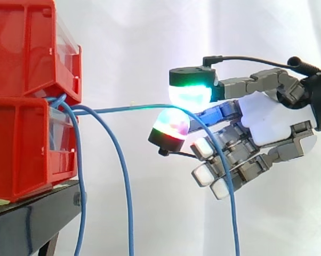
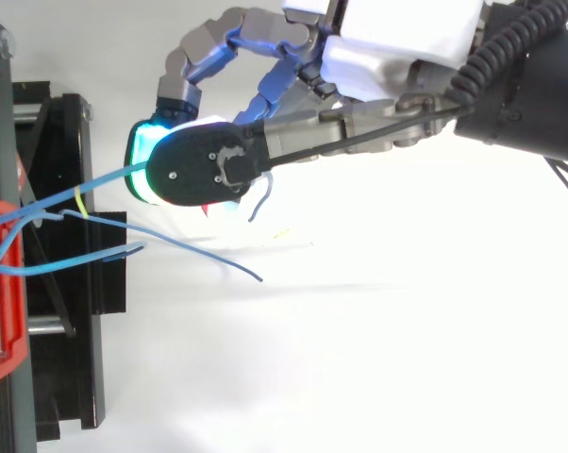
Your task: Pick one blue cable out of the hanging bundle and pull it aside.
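Beside red bins (image 1: pixel 22 106), hand (image 1: pixel 267 122) pinches blue cable (image 1: pixel 128 109).

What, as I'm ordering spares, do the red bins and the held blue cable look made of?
Red bins: glossy moulded plastic, judging by the ribbed walls and sheen. Blue cable: a thin, smooth, plastic-like sheath, probably; it bends in soft curves.

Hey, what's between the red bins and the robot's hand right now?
In the side view, one blue cable runs nearly level from the red bins to the hand, pinched between its fingertips. Two other cables hang below that stretch.
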You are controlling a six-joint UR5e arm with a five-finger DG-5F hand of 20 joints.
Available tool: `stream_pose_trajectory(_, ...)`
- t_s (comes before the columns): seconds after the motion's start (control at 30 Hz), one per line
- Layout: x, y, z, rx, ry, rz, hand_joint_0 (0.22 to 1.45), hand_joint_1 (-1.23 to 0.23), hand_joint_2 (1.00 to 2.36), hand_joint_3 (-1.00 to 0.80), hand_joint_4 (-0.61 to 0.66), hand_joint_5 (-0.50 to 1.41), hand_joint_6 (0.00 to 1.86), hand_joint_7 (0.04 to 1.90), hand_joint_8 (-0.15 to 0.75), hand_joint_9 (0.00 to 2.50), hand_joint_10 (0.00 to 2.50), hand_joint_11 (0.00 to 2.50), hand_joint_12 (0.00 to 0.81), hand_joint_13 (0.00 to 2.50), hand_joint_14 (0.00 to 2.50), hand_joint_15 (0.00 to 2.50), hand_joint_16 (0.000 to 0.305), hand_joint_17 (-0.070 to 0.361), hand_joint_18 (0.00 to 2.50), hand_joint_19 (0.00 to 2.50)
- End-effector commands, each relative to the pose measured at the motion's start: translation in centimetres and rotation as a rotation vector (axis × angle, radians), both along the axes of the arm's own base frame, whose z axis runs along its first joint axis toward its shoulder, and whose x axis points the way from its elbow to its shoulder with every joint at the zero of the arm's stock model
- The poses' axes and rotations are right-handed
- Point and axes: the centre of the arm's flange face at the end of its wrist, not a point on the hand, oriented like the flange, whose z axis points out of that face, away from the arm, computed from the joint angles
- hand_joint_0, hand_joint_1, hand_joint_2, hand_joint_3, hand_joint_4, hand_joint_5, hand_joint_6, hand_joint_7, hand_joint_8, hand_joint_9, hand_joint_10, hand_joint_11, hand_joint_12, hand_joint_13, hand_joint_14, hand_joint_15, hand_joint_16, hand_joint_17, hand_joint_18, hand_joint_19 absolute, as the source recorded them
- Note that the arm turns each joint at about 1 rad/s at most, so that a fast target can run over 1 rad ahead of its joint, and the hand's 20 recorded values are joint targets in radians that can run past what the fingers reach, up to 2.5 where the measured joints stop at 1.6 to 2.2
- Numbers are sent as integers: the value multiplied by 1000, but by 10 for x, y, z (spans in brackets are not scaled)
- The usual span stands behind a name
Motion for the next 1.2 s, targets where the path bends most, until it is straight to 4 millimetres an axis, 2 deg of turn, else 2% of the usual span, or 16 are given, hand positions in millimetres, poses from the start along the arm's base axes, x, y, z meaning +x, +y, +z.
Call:
stream_pose_trajectory(0.0,0,0,0,0,1,-1,595,-764,1154,4,-198,-81,951,917,294,1112,18,540,374,958,16,473,62,139,841,442)
stream_pose_trajectory(0.17,-1,0,0,-1,4,-3,593,-769,1201,6,-228,-79,951,960,297,1132,15,557,373,968,16,486,61,138,842,440)
stream_pose_trajectory(0.23,-1,0,-1,0,8,-3,607,-779,1155,2,-216,-83,957,916,296,1131,17,560,375,964,16,481,61,137,836,446)
stream_pose_trajectory(0.27,-2,0,-1,-1,13,-3,634,-775,1004,-6,-148,-94,960,875,290,1107,18,569,367,948,19,497,59,132,811,455)
stream_pose_trajectory(0.37,-4,-1,-2,-3,31,-3,616,-751,1014,-118,-67,-107,959,856,275,1061,20,574,352,906,18,506,55,123,760,485)
stream_pose_trajectory(0.4,-4,-1,-2,-3,34,-3,595,-727,1017,-229,-44,-112,955,849,252,1030,19,592,331,869,21,529,48,109,702,510)
stream_pose_trajectory(0.7,-5,-1,-2,-3,37,-2,552,-625,1001,-480,-7,-109,937,828,265,1032,20,588,340,869,19,516,50,112,708,512)
stream_pose_trajectory(1.17,-5,-1,-2,-3,39,-3,501,-517,1000,-500,6,-81,911,912,281,1084,19,568,356,894,18,511,52,118,743,497)
